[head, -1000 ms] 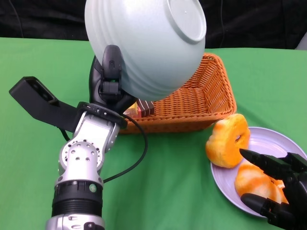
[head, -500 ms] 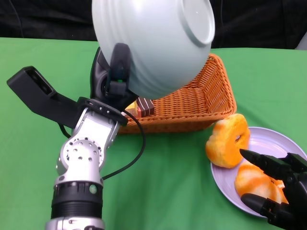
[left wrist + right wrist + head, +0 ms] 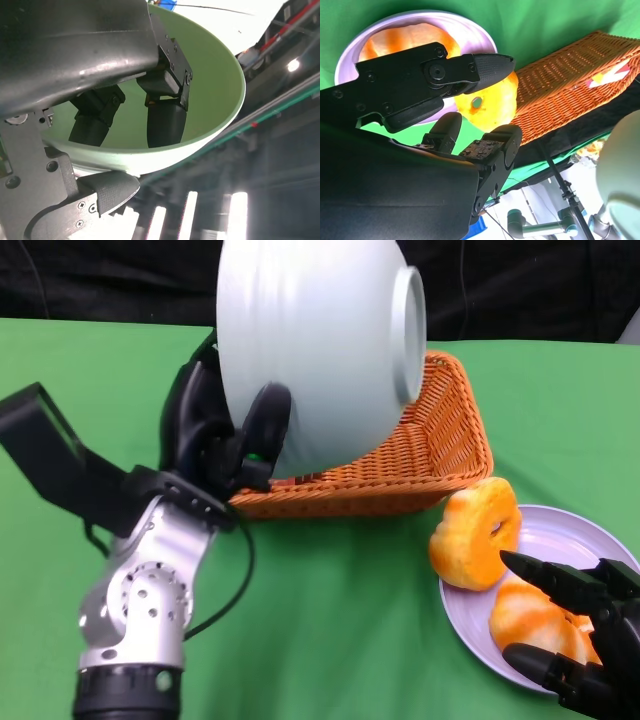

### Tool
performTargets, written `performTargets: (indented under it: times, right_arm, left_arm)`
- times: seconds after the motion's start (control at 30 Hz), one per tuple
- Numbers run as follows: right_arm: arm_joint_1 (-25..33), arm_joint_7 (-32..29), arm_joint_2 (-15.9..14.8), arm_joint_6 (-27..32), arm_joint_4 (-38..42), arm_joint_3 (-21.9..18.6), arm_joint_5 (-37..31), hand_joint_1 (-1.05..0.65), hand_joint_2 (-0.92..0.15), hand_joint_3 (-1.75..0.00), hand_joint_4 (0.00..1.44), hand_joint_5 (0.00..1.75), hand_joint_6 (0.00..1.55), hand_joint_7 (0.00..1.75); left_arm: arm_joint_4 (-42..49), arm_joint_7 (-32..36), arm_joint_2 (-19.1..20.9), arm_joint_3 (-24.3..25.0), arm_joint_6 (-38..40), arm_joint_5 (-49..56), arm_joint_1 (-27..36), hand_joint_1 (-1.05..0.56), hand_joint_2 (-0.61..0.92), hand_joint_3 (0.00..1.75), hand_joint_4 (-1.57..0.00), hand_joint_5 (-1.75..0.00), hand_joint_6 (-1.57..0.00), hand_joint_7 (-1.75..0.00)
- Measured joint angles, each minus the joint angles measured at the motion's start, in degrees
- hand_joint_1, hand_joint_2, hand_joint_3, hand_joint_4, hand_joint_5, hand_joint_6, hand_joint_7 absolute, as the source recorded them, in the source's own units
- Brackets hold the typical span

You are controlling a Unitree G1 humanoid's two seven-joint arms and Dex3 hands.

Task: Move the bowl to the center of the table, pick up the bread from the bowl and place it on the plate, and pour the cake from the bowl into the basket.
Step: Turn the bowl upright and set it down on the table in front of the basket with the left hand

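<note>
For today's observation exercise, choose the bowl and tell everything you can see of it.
The bowl is pale green, smooth and glossy, with faint ridges around its outside and a round foot ring. It looks like ceramic or plastic. It is held in the air, tipped on its side above the basket, with the foot facing right in the head view. The left hand grips its rim, fingers inside and outside. The left wrist view shows no food in the visible part of its inside.

From the head we look down on the counter (image 3: 350,620), basket (image 3: 440,455) and plate (image 3: 560,540). Our right wrist camera sits close behind its hand (image 3: 470,105), sharing that plate (image 3: 470,35) and basket (image 3: 570,80). Our left wrist camera peers up close into the bowl (image 3: 210,85).
</note>
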Motion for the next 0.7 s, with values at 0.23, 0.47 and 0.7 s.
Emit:
performTargets:
  times: [0.23,0.47,0.7]
  right_arm:
    - [0.02,0.0,0.01,0.04,-0.05,0.05,-0.01,-0.55,-0.92,-0.25,0.3,0.87,0.56,0.06]
    - [0.02,-0.01,0.02,0.03,-0.15,0.07,0.01,-0.55,-0.92,-0.25,0.3,0.88,0.54,0.05]
    - [0.08,0.01,0.02,0.04,-0.35,0.02,0.5,-0.55,-0.92,-0.25,0.29,0.87,0.54,0.05]
  left_arm:
    - [-8.33,-1.31,5.7,-4.13,-3.9,9.03,6.45,-0.09,0.34,1.52,-1.11,-1.75,-0.93,-1.72]
    - [-14.14,-1.63,10.22,-6.76,-8.36,15.46,12.06,-0.09,0.4,1.39,-1.11,-1.75,-0.99,-1.62]
    - [-17.43,-2.63,16.57,-8.94,-20.96,27.17,17.38,-0.11,0.3,1.58,-1.1,-1.75,-0.96,-1.68]
